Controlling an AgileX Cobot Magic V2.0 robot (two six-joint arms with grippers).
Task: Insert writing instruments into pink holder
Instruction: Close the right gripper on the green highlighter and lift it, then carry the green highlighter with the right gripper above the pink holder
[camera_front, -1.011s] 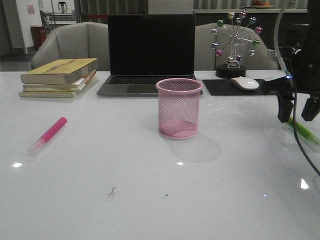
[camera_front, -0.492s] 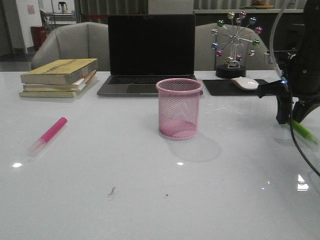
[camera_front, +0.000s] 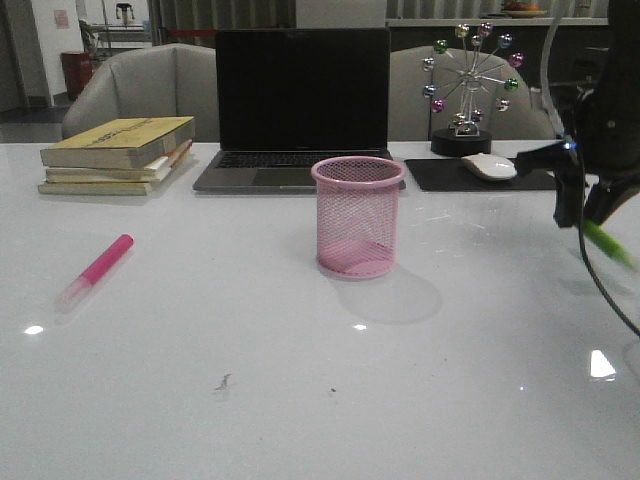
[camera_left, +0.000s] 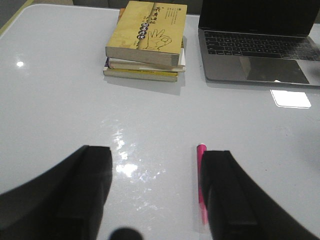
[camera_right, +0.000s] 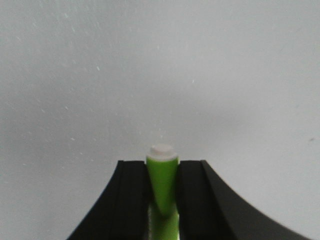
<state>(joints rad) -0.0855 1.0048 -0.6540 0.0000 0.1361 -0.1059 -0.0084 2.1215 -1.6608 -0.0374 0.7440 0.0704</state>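
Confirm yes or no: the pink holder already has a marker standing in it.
No. In the front view the pink holder is empty; the pink marker lies on the table and the green marker is in the right hand.

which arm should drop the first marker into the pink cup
Right. Its gripper is already shut on the green marker, to the right of the pink holder. The left gripper is open and empty, with the pink marker lying on the table.
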